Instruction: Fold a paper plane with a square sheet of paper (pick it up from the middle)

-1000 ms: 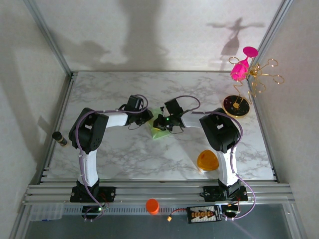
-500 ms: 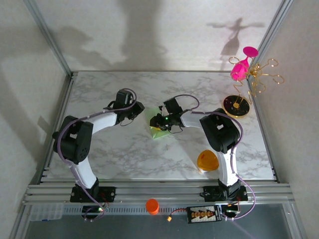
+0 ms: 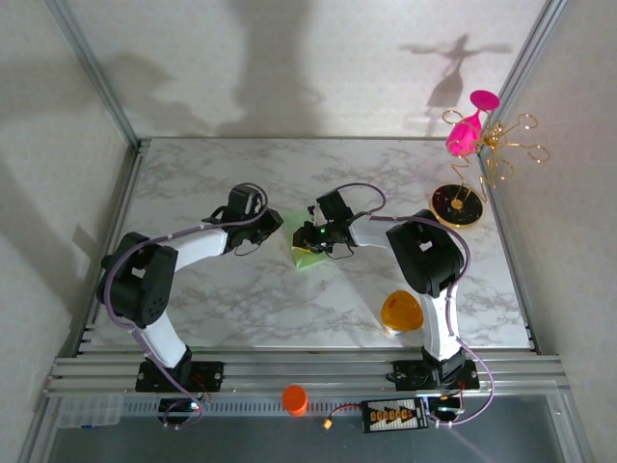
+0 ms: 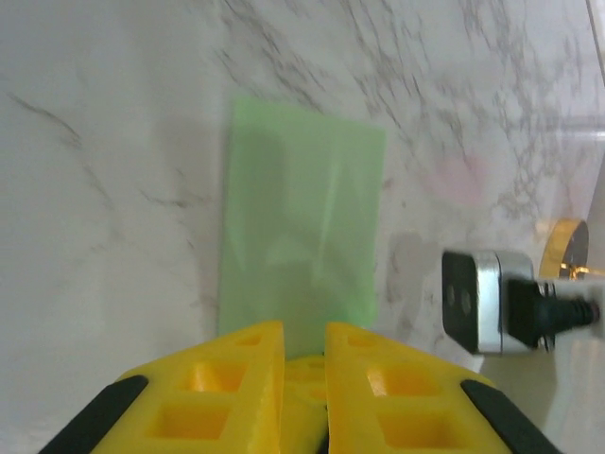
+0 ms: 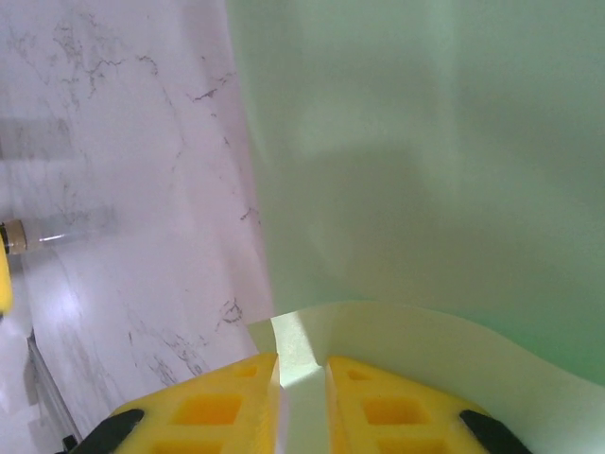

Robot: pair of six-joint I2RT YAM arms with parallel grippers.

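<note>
Curling into right pincer (image 5: 301, 364): paper sheet (image 5: 425, 170)

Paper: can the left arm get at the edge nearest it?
Likely yes: the paper lies just ahead of the left gripper, nothing between. The right gripper holds a raised edge.

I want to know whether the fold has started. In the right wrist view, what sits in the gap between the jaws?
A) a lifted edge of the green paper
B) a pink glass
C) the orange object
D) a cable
A: a pale, curled-up edge of the paper rises off the table and runs into the narrow gap between the jaws of the right gripper.
</note>
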